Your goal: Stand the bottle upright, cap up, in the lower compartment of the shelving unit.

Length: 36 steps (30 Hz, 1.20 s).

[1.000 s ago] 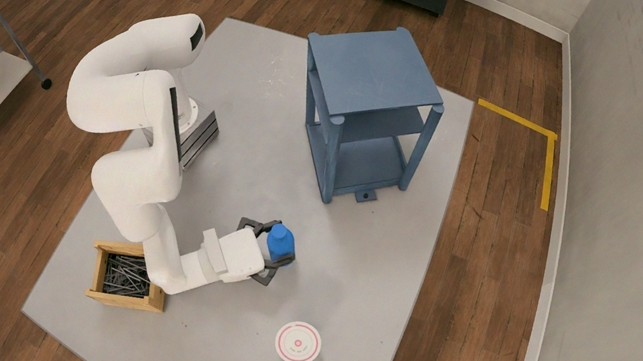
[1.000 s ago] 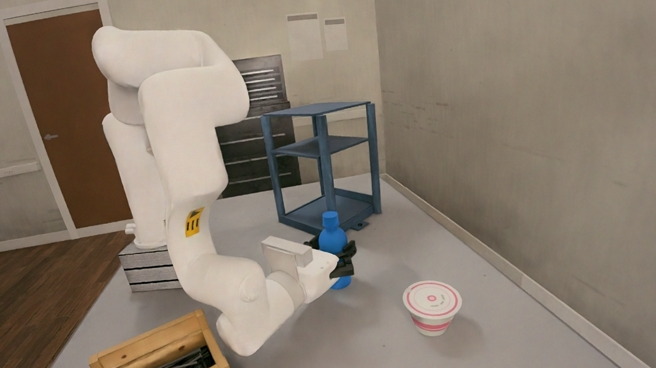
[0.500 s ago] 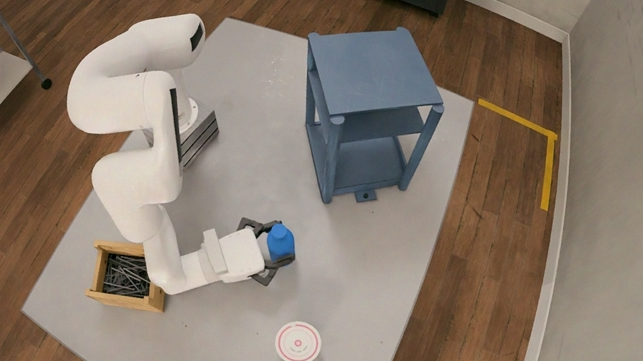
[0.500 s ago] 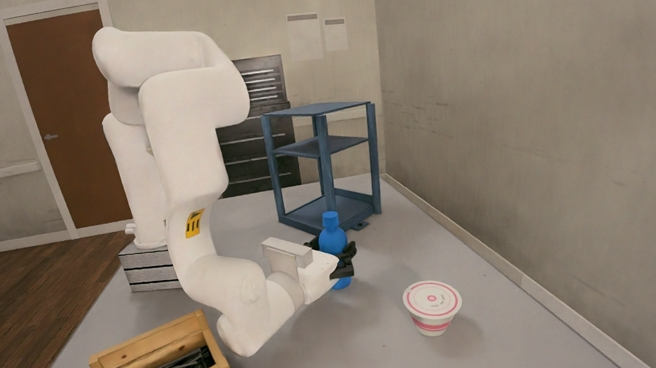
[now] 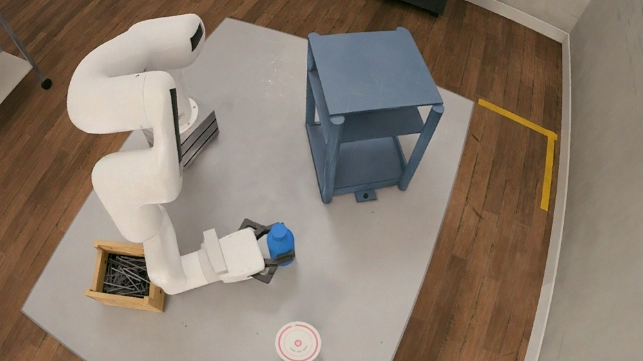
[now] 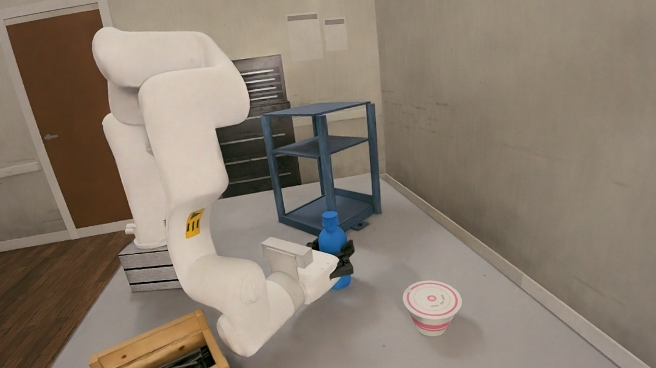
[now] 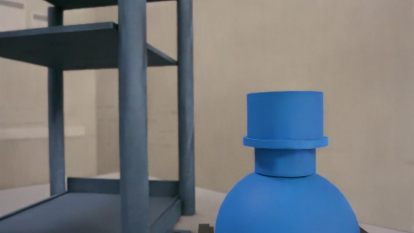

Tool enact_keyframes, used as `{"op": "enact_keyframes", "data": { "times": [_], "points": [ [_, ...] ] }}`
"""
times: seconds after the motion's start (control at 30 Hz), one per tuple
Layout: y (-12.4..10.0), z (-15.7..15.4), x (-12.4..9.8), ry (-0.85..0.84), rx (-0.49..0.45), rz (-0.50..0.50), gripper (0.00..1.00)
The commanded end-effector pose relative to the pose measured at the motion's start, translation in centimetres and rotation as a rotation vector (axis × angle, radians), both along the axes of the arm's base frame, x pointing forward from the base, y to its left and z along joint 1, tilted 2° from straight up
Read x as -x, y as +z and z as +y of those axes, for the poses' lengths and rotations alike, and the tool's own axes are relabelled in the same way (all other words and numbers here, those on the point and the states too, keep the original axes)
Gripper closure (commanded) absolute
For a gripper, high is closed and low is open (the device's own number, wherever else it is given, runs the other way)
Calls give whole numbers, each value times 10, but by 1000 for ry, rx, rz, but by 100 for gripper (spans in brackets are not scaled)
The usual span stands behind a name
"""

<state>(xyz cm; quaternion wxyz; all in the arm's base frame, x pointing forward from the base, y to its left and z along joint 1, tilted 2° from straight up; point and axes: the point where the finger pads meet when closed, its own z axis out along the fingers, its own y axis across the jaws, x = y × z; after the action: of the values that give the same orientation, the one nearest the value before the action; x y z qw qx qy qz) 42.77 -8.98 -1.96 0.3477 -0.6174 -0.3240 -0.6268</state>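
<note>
- Gripper point(image 6: 340, 259) closing in around the blue bottle point(image 6: 332, 242), 1 dark finger on each side of its body, partly open, can't tell if the grip is firm yet.
- Bottle upright, cap up, standing on the grey mat point(image 5: 355, 278), near the shelving unit point(image 5: 368, 110) but not in it.
- Striped cup point(image 6: 432, 306) and crate of nails point(image 6: 161, 366) sitting off to the sides.
- Lower compartment point(image 5: 368, 163) beyond, open front facing the bottle.
</note>
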Motion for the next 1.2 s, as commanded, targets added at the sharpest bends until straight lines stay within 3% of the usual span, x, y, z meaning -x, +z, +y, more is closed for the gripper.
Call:
{"op": "enact_keyframes", "data": {
  "times": [0.0,1.17],
  "points": [
    [1,-1,-1,0,2,-2,100],
    [8,-1,-1,0,2,-2,100]
  ]
}}
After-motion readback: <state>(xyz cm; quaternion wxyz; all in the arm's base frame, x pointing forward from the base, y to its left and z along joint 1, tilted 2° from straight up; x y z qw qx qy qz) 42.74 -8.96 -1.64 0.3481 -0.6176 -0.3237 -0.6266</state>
